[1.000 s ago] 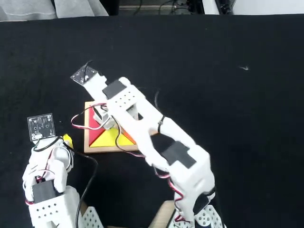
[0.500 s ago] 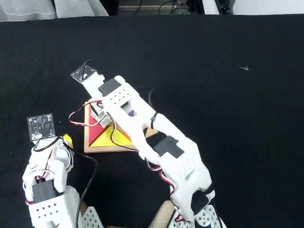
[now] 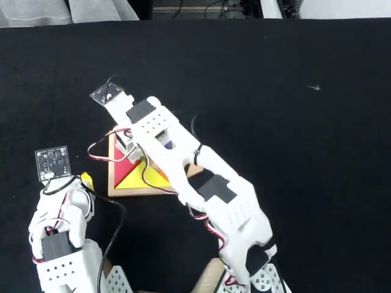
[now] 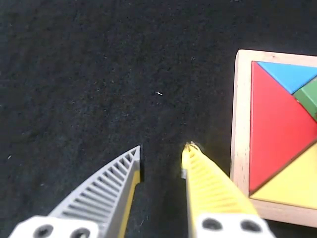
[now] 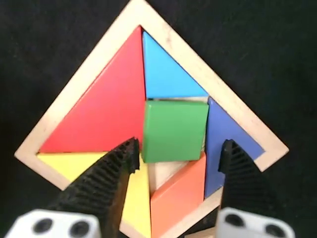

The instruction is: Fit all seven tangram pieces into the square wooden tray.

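Right arm (image 3: pixel 183 168) farther left across wooden tray (image 3: pixel 112 178), over most pieces (image 3: pixel 133 177).

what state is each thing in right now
square wooden tray, six pieces in, not yet full
red wooden triangle, seated in tray
light blue wooden triangle, seated
green wooden square, in tray, under right end effector
dark blue wooden triangle, seated
orange wooden piece, seated
yellow wooden triangle, seated, partly hidden
right end effector, open, empty
left end effector, open, empty, beside tray
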Robot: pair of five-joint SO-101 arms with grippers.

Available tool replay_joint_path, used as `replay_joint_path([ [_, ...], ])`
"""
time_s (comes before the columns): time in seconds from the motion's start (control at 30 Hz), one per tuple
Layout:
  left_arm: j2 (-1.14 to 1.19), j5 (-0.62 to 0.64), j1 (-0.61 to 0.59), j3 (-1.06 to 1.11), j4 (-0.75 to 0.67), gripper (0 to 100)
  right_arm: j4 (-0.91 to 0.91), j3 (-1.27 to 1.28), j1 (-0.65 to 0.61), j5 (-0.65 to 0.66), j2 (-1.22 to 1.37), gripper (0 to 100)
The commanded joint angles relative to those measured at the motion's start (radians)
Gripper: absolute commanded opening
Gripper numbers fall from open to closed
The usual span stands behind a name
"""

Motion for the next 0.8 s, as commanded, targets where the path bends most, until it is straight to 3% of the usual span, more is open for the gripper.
replay_joint_path([
  [0.0,-0.008,0.009,-0.008,0.019,0.0,15,0.086,-0.082,0.031,0.002,-0.058,18.6],
  [0.13,-0.008,0.009,-0.007,0.019,0.0,15,0.132,-0.042,0.021,0.071,-0.12,0.6],
  [0.47,-0.008,0.009,-0.007,0.019,0.0,15,-0.04,0.117,-0.025,0.069,-0.139,3.5],
  [0.77,-0.008,0.009,-0.007,0.019,0.0,15,-0.064,0.122,0.009,0.074,-0.12,3.8],
])
